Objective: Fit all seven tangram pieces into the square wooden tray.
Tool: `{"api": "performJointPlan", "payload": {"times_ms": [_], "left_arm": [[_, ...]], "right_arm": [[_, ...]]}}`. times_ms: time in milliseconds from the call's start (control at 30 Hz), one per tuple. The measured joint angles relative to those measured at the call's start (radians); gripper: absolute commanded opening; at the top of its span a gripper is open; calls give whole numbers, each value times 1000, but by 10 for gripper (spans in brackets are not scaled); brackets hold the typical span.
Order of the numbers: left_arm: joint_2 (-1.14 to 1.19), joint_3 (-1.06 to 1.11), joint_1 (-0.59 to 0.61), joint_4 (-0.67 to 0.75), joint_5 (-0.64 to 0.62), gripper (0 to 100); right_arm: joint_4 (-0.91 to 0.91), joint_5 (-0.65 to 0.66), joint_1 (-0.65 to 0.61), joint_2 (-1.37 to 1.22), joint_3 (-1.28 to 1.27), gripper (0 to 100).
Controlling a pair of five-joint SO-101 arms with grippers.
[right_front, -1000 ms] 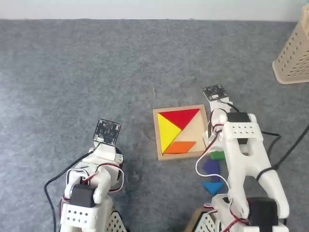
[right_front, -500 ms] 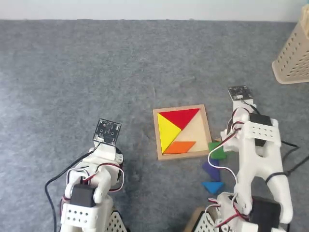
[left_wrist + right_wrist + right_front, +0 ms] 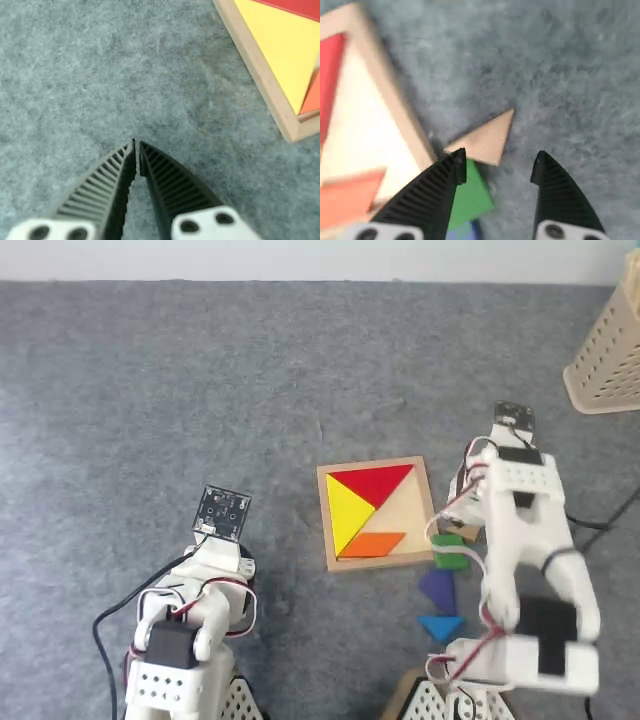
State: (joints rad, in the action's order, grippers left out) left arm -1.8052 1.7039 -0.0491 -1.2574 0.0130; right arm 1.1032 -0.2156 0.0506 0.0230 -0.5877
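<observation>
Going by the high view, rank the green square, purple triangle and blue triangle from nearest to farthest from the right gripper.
1. Green square, just off the tray's right rim, beside the right gripper.
2. Purple triangle, next along toward the arm's base.
3. Blue triangle, closest to the base.

The grey mat (image 3: 200,390) lies open left of the tray (image 3: 323,520); loose pieces (image 3: 449,550) crowd its right.

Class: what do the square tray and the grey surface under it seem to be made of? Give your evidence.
Square pale tray: probably unpainted wood, matt, with a raised light-brown rim and bare floor. Grey surface: seemingly felt or short-pile carpet; fuzzy, mottled fibres show in the wrist views.
</observation>
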Motion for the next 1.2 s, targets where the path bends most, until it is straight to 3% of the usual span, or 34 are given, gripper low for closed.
{"api": "performJointPlan", "payload": {"times_ms": [233, 500, 900, 1000, 1200], "left_arm": [[0, 0, 0, 0, 0, 12], [0, 0, 0, 0, 0, 12], [0, 0, 0, 0, 0, 12], [0, 0, 0, 0, 0, 12], [0, 0, 0, 0, 0, 12]], "right_arm": [[-3, -61, -8, -192, 120, 218], [44, -61, 3, -215, 172, 43], [218, -57, -2, -226, 408, 36], [290, 58, -41, -226, 529, 18], [359, 433, -242, -226, 631, 8]]}}
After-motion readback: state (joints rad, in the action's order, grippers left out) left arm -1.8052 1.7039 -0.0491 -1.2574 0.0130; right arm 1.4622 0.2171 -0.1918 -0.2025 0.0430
